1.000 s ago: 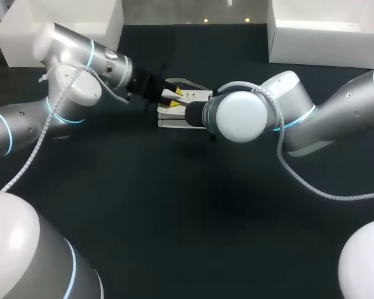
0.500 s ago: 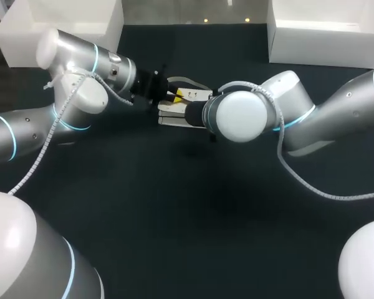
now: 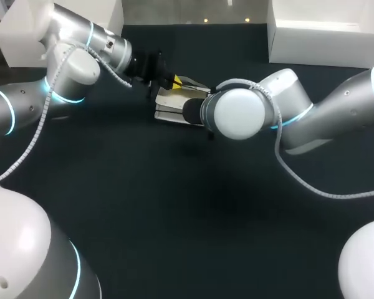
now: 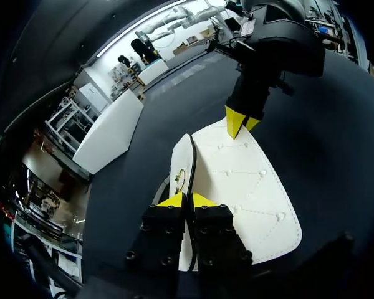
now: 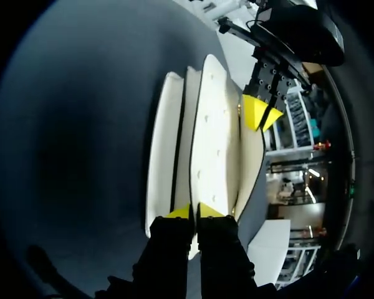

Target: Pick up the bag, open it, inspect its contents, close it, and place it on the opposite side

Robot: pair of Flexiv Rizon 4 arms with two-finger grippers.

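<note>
A white quilted bag (image 3: 174, 104) lies on the dark table at mid-back, held between both arms. My left gripper (image 3: 172, 81) comes in from the left, shut on the bag's upper flap edge; in the left wrist view my left gripper (image 4: 187, 200) pinches that thin edge of the bag (image 4: 243, 180). Opposite it, my right gripper (image 4: 240, 121) is shut on the bag's far end. In the right wrist view my right gripper (image 5: 194, 212) clamps one panel of the bag (image 5: 213, 137), with my left gripper (image 5: 260, 112) across it. From the head view the right wrist hides its own fingers.
Two white boxes stand at the table's back edge, one at the left (image 3: 62, 22) and one at the right (image 3: 324, 37). The bare dark tabletop (image 3: 187, 205) stretches in front of the bag.
My left gripper has shut on the bag's flap edge and drawn up and back a little; its arm rose. The bag's left end shifted slightly. The right arm stayed put.
</note>
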